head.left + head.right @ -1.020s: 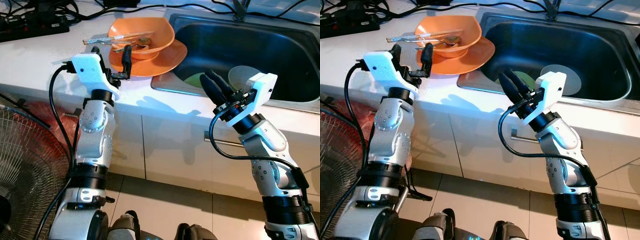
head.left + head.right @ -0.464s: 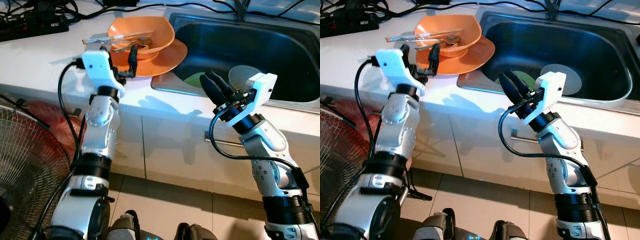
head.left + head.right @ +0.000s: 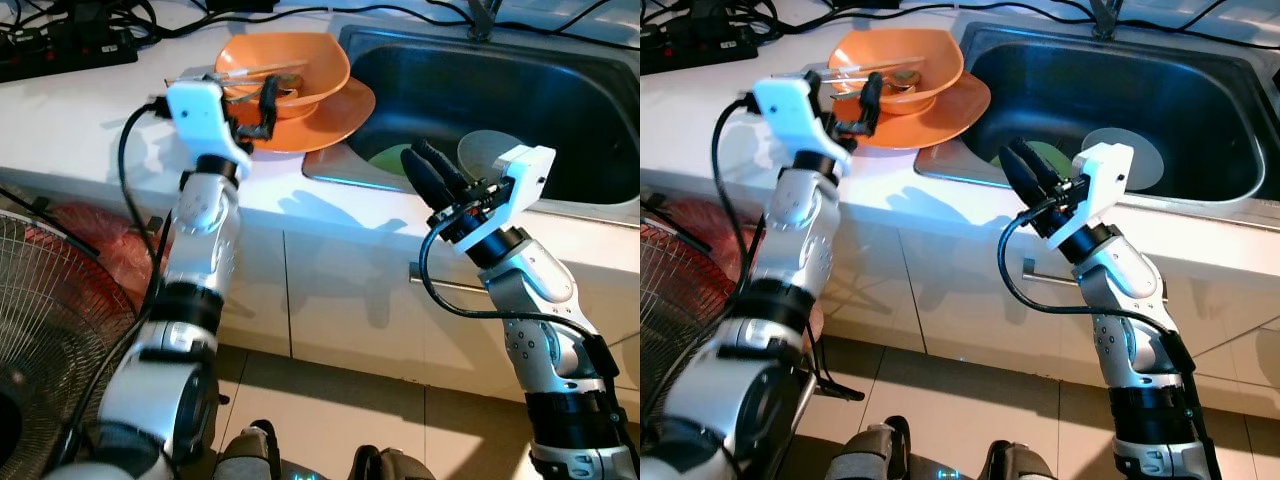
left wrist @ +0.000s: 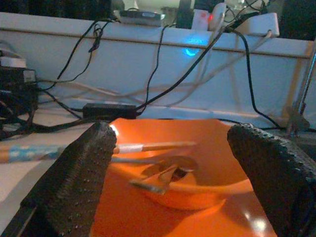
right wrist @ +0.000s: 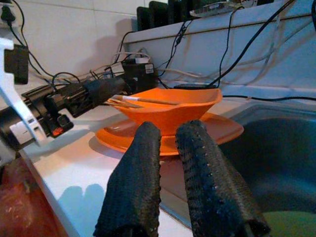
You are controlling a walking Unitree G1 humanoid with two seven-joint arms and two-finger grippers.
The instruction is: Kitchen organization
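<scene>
An orange bowl (image 3: 300, 60) stands on an orange plate (image 3: 345, 112) on the white counter, just left of the sink. Chopsticks (image 3: 240, 72) and a spoon (image 3: 285, 92) lie across the bowl. My left gripper (image 3: 245, 98) is open at the bowl's left side, low over the plate's rim; its fingers (image 4: 74, 182) flank the bowl (image 4: 197, 148) in the left wrist view. My right gripper (image 3: 415, 152) is shut on nothing, hovering at the sink's front rim and pointing toward the plate (image 5: 217, 131).
The steel sink (image 3: 340, 172) holds a green plate (image 3: 385, 158) and a pale round plate (image 3: 485, 150). A power strip with cables (image 3: 70, 45) lies at the counter's back. A floor fan (image 3: 50, 330) stands at lower left, below the counter.
My left gripper has moved forward and right along the counter, edging closer to the bowl's side. The right arm has stayed still.
</scene>
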